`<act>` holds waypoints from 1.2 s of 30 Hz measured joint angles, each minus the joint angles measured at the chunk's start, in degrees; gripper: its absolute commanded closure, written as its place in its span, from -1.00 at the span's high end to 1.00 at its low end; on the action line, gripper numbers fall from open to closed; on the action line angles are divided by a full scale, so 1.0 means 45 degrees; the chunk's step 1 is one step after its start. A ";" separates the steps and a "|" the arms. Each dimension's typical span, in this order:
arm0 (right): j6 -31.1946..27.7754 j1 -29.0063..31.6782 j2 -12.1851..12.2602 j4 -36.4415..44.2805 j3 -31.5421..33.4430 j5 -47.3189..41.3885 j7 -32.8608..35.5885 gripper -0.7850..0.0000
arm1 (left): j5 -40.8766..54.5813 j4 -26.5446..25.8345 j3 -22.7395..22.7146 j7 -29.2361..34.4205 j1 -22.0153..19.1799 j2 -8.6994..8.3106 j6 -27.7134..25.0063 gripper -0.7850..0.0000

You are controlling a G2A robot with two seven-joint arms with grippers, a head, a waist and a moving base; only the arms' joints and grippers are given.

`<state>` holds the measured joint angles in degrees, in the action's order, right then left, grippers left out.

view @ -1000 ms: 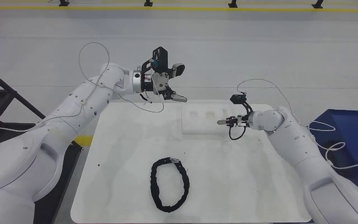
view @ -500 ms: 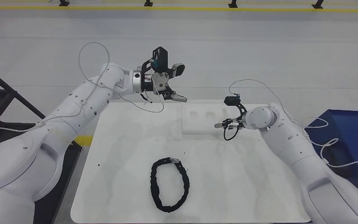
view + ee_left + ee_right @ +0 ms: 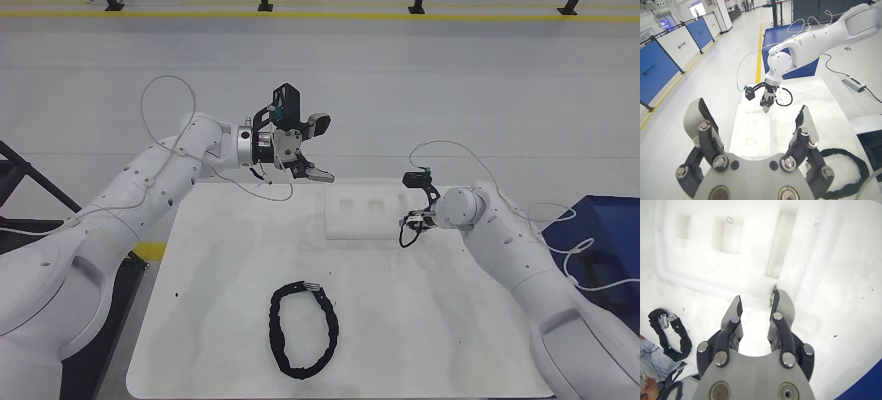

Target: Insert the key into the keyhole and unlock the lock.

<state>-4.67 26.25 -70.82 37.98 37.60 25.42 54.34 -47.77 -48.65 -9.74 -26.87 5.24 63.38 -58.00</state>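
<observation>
The right gripper [image 3: 756,296] points down with its jaws parted a moderate way and nothing clamped between them. A small metallic sliver sits against the inner pad of one finger [image 3: 774,298]; whether that is the key, I cannot tell. Its tips hang just over the edge of the white foam tray [image 3: 350,228], beside a long narrow recess [image 3: 780,243]. The left gripper [image 3: 753,111] is spread wide and empty, held in the air near the table's far edge, apart from the tray. The black chain loop [image 3: 303,330] lies on the white table [image 3: 200,330] nearer the robot, well apart from both grippers, with its silver padlock [image 3: 664,321] closing the loop.
</observation>
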 measured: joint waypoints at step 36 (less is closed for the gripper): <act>0.0006 -0.1437 -0.1437 -0.3148 -0.0251 0.0182 0.0658 -1.00 | 0.0000 0.0000 0.0000 0.0000 0.0000 0.0000 0.0000 1.00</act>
<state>-4.64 19.78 -77.29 23.82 36.47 26.24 57.30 -47.77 -48.65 -9.74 -26.87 5.24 63.38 -58.00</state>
